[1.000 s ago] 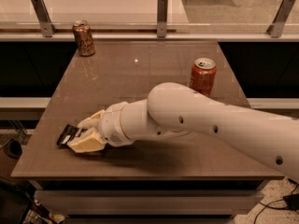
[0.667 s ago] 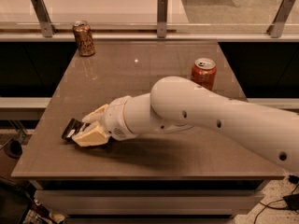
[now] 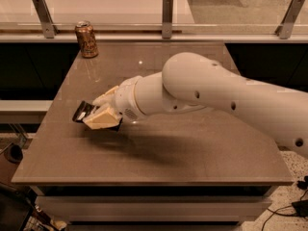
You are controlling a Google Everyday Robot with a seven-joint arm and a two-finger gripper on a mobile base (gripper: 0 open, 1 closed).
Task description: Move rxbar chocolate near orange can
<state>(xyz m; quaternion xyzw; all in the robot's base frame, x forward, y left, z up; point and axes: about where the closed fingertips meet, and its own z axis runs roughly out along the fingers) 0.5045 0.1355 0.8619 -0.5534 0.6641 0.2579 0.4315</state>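
A brown table (image 3: 192,148) stands before a pale glossy surface (image 3: 120,4) with metal posts (image 3: 167,16), speckled floor (image 3: 293,172) at right.

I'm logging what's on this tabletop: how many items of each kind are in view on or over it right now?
Drink cans: 1, the orange can at the far left corner of the table.
Snack bars: 1, the rxbar chocolate, held in the gripper over the table's left side.
Total: 2 in view; the arm may hide more.
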